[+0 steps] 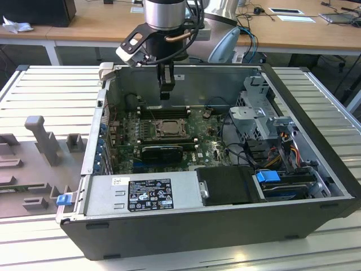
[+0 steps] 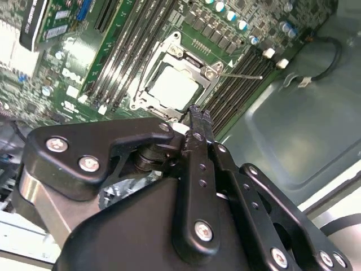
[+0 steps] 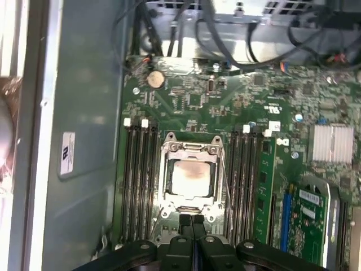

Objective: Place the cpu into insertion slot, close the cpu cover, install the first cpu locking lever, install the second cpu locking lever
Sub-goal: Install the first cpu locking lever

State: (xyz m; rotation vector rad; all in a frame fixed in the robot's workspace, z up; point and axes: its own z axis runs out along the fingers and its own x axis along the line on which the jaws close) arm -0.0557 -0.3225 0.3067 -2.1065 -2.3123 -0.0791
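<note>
At the upper middle of the exterior view, inside the open computer case (image 1: 225,226), the gripper (image 1: 164,95) hangs with its fingers pressed together, holding nothing, above the insertion slot (image 1: 160,129). The cpu (image 3: 190,179) lies in that slot at the frame's centre, and the cpu cover (image 3: 189,150) is folded flat around it.
</note>
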